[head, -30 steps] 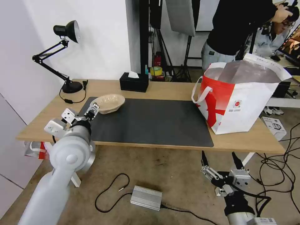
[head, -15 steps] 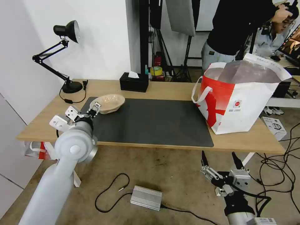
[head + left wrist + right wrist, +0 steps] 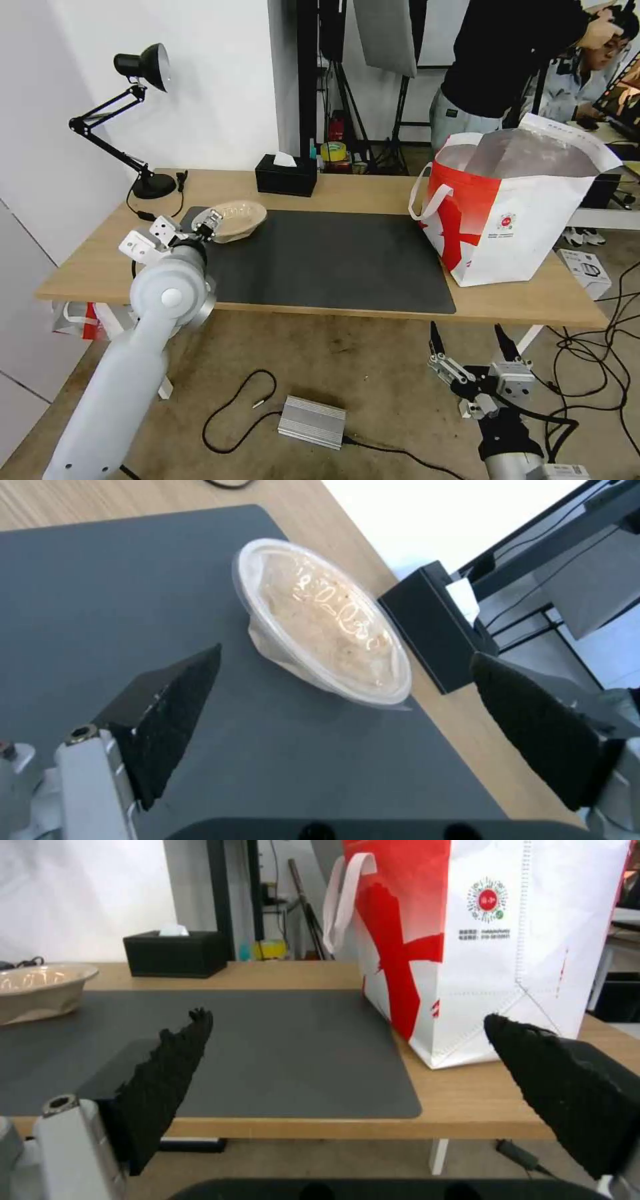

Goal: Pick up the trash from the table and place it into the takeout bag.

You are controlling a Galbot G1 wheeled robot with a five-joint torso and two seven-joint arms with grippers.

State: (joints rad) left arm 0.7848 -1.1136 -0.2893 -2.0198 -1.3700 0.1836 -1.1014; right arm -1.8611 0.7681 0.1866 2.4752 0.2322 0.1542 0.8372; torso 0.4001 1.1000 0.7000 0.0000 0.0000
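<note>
A shallow beige pulp bowl (image 3: 235,219) rests tilted on the far left corner of the dark grey mat (image 3: 333,260) on the light-wood table (image 3: 373,190). My left gripper (image 3: 207,225) is open just short of the bowl's near rim. In the left wrist view the bowl (image 3: 320,625) lies ahead between the spread fingers of the left gripper (image 3: 345,655), untouched. The red-and-white takeout bag (image 3: 520,213) stands open at the table's right end. My right gripper (image 3: 467,330) is held open and empty in front of the table's front edge. From there it faces the bag (image 3: 493,940) and the bowl (image 3: 40,985).
A black tissue box (image 3: 287,175) sits at the table's back edge just beyond the bowl. A black desk lamp (image 3: 143,120) stands at the back left, its cable trailing on the wood. Cables and a silver box (image 3: 312,421) lie on the floor. A person stands behind the bag.
My left arm has reached forward and to the right, bringing its open gripper closer to the bowl. The right arm, bowl and bag have not moved.
</note>
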